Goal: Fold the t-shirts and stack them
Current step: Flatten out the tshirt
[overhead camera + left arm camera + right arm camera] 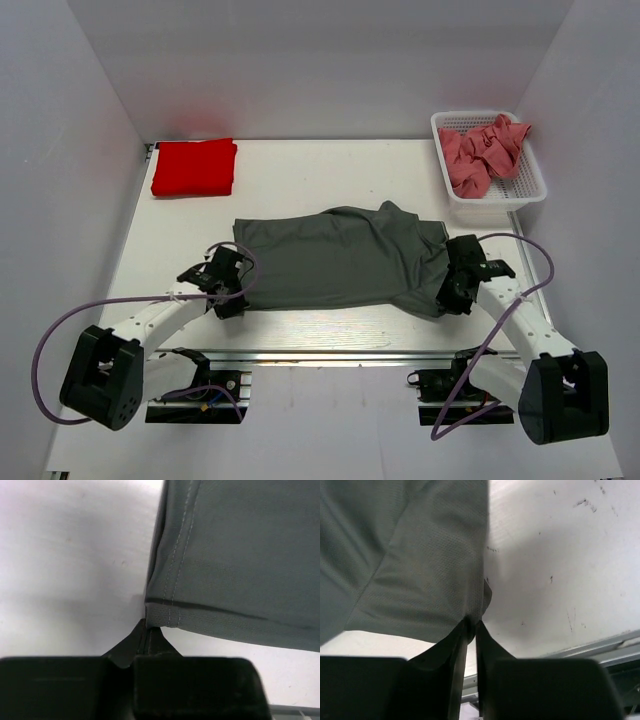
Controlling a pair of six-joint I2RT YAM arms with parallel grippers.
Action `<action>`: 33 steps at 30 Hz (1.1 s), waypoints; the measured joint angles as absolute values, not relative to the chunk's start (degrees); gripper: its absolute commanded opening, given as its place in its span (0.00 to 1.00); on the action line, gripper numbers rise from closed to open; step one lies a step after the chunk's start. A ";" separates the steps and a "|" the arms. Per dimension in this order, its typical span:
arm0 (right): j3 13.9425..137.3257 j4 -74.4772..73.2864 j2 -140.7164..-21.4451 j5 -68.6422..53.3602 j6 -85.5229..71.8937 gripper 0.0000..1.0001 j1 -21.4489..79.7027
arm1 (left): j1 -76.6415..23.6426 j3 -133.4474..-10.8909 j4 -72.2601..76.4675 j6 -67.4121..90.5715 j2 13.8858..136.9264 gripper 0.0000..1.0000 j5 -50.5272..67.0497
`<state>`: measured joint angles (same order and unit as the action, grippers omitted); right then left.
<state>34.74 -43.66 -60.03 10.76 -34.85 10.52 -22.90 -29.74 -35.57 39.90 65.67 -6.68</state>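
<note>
A dark grey t-shirt (pixel 340 258) lies spread across the middle of the white table. My left gripper (pixel 232 297) is shut on its near left hem corner (pixel 159 614), with stitched seams showing. My right gripper (pixel 452 297) is shut on its near right corner (pixel 470 615), the fabric bunched between the fingertips. A bright red t-shirt (pixel 194 167) lies folded at the far left. Dusty pink t-shirts (pixel 483 152) are crumpled in the basket.
A white plastic mesh basket (pixel 528 190) stands at the far right. The table's near edge is a metal rail (pixel 350 355). White walls close in the table on three sides.
</note>
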 measured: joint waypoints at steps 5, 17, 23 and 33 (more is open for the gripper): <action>36.53 -48.62 -62.39 11.51 -38.48 0.72 10.52 | -22.90 -31.07 -42.13 41.50 63.90 1.00 -6.66; 46.22 -49.19 -57.63 15.90 -35.42 0.90 10.50 | -22.96 -42.61 -48.99 42.78 60.73 1.00 -8.56; 45.80 -48.29 -58.85 14.50 -34.22 0.90 10.52 | -22.61 -41.19 -47.55 41.93 62.81 0.95 -6.98; 37.12 -47.37 -64.75 7.38 -35.79 0.75 10.50 | -22.61 -34.33 -42.19 41.41 66.76 0.60 -3.16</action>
<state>37.12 -47.37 -64.75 7.38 -35.79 10.50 -22.61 -34.33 -42.19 41.41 66.76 -3.16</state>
